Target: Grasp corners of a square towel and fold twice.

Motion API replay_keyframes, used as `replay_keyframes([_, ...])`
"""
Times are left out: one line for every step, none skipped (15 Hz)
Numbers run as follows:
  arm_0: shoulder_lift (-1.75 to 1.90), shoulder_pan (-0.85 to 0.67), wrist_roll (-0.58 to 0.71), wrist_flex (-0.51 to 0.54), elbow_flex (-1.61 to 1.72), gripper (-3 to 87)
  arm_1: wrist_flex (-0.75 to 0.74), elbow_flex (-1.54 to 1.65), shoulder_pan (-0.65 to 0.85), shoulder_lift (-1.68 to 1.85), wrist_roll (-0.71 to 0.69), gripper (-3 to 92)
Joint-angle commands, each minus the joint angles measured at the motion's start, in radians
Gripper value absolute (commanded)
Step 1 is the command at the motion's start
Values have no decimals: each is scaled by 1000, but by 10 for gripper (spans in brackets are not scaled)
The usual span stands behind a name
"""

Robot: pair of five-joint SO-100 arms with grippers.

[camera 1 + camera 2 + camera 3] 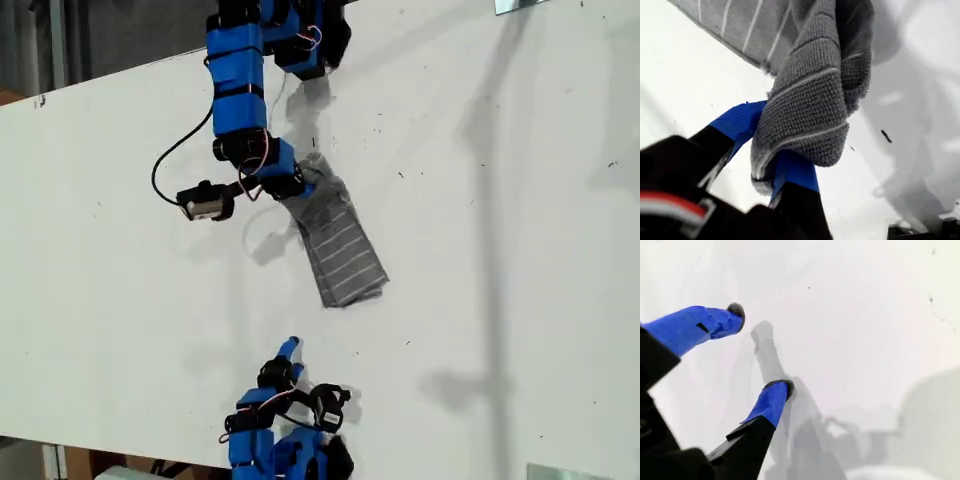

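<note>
In the exterior view, my first gripper [300,188] sits left of centre in the upper half, its jaws clamped on a bunched end of the towel [343,252]; the first wrist view shows the thick grey fold [815,105] pinched between the blue fingers [792,167]. From there the towel runs down and to the right as a narrow folded strip lying on the table [500,250], near the middle of the frame. My second gripper [290,350] waits low in that frame, just left of centre and well apart from the cloth, jaws wide with nothing between them [752,352]. To fold well, I judge the held end should travel low and straight over the strip toward its far end, keeping the edges matched, and be let go only once the layers lie flat.
</note>
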Motion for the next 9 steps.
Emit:
replay_keyframes([-6,-21,-12,-12,-3,258,35,-319,-14,-161,-72,-2])
replay_keyframes([-12,-23,-18,-11,-3,258,40,-414,-23,-218,-106,-2])
replay_keyframes([-18,-26,-21,-9,-6,258,18,-466,-32,-239,-144,-2])
replay_keyframes([-20,-28,-21,-9,-6,258,-12,-489,-44,-239,-178,-2])
replay_keyframes([-21,-29,-21,-9,-6,259,-61,-491,-61,-225,-221,-2])
replay_keyframes([-21,-29,-25,-8,-6,259,-110,-486,-80,-212,-262,-2])
replay_keyframes([-21,-31,-26,-8,-5,259,-163,-485,-103,-206,-298,-2])
replay_keyframes([-21,-31,-29,-8,-5,259,-196,-485,-121,-204,-313,-2])
replay_keyframes([-21,-31,-31,-8,-5,259,-222,-485,-133,-201,-327,-2])
